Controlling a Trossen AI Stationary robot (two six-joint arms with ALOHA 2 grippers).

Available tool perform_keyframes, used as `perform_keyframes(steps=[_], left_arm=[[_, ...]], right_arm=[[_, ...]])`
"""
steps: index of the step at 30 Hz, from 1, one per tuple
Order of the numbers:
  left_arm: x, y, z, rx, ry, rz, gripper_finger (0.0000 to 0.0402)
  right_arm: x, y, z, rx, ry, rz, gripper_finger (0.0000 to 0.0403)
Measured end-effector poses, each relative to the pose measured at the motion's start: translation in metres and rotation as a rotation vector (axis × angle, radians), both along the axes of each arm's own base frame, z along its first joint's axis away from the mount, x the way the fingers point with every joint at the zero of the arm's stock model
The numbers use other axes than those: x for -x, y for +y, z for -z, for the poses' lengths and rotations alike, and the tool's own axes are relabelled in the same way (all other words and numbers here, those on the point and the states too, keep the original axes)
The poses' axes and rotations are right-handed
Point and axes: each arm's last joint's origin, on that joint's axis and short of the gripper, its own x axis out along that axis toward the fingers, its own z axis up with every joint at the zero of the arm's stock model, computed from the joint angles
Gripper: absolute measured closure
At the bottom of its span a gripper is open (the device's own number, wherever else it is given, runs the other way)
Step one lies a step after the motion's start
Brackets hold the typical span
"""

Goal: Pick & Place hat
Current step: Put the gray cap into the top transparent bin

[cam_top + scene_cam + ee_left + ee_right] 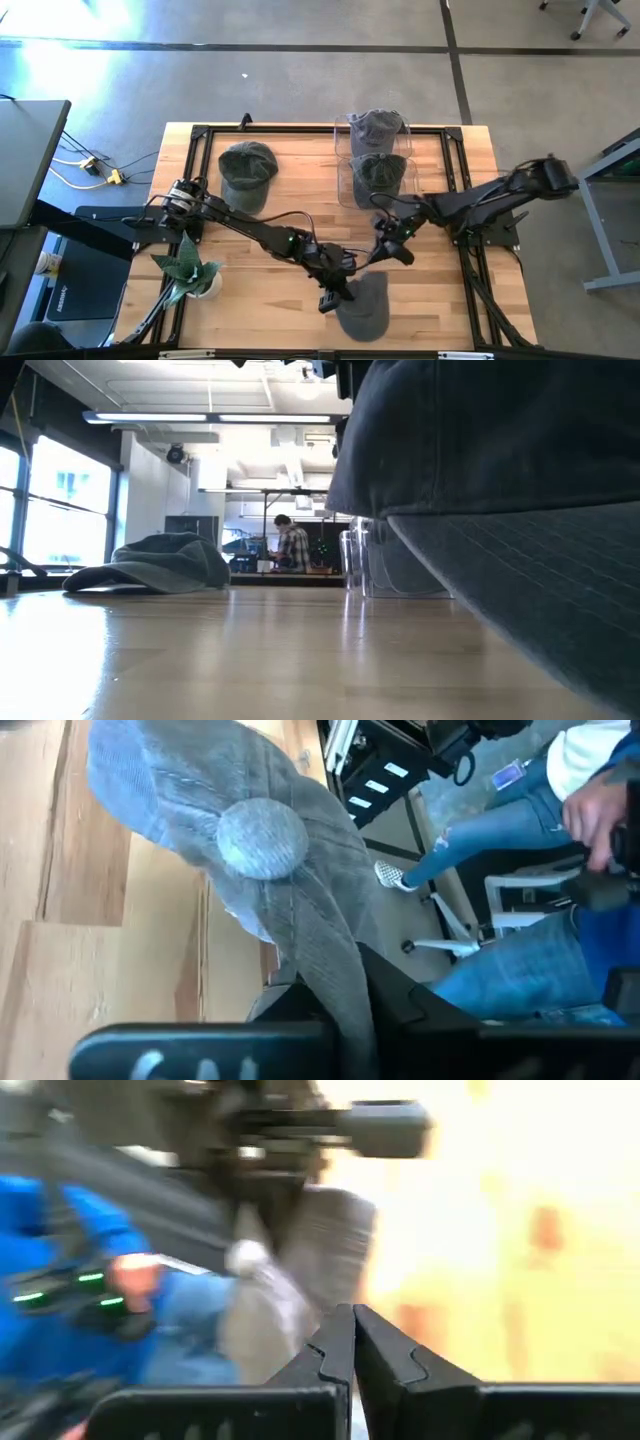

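The light wooden table (440, 300) with its black metal frame carries everything I work on. My left arm stretches across it toward the near edge, my right arm comes in from the far right. Three more grey-green caps share the table: a loose grey-green cap (246, 172) lies flat at the left rear, and two sit in clear plastic holders (346, 180) at the middle rear. A small potted green plant (190, 268) stands at the near left corner.

No brand, label or writing can be read anywhere.

The grey-green corduroy cap (365, 308) is held up over the near edge, ribbed cloth, panel seams meeting at a round fabric button (262, 838) on the crown. My left gripper (335, 292) is pinching its cloth at the crown's side. My right gripper (352, 1342), just beside the cap, has its fingers pressed together on nothing.
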Motion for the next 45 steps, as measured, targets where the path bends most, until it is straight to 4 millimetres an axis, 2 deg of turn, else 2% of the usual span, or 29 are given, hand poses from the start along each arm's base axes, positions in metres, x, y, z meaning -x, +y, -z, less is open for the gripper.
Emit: perform_keyframes(steps=[4, 9, 14, 16, 20, 28, 31, 34, 37, 40, 41, 45], left_arm=[[0.0, 0.0, 0.0, -0.002, 0.0, 0.001, 0.0375], [0.0, 0.0, 0.0, -0.013, -0.007, 0.011, 0.0374], [0.0, 0.0, 0.0, -0.012, -0.005, 0.013, 0.0374], [0.0, 0.0, 0.0, -0.013, -0.005, 0.013, 0.0374], [0.0, 0.0, 0.001, -0.013, -0.003, 0.013, 0.0374], [-0.001, 0.003, 0.001, -0.013, 0.003, 0.009, 0.0374], [-0.002, 0.008, 0.001, 0.007, 0.009, 0.029, 0.0374], [-0.003, 0.012, -0.001, 0.024, -0.01, 0.1, 0.0364], [-0.004, 0.019, -0.001, 0.063, -0.006, 0.166, 0.0328], [-0.006, 0.028, -0.002, 0.118, 0.006, 0.234, 0.027], [-0.006, 0.031, -0.002, 0.134, 0.01, 0.25, 0.0248], [-0.007, 0.035, -0.003, 0.194, 0.052, 0.238, 0.0176]], right_arm=[[0.016, -0.005, -0.008, 0.112, 0.02, 0.07, 0.0376], [0.027, -0.003, -0.022, 0.128, -0.058, 0.004, 0.0286], [0.031, 0.009, -0.024, 0.169, -0.113, -0.081, 0.0168], [0.03, 0.017, -0.021, 0.201, -0.129, -0.103, 0.0132], [0.024, 0.035, -0.013, 0.28, -0.172, -0.101, 0.011], [0.012, 0.051, 0.006, 0.332, -0.18, -0.107, 0.0148], [0.01, 0.056, 0.005, 0.283, -0.228, -0.169, 0.018], [0.011, 0.061, 0.001, 0.205, -0.252, -0.247, 0.0234], [0.014, 0.066, 0.001, 0.146, -0.222, -0.309, 0.0308], [0.018, 0.072, 0.0, 0.114, -0.21, -0.353, 0.0382], [0.018, 0.074, -0.001, 0.108, -0.22, -0.363, 0.0391], [0.018, 0.076, -0.004, 0.078, -0.212, -0.317, 0.0383]])
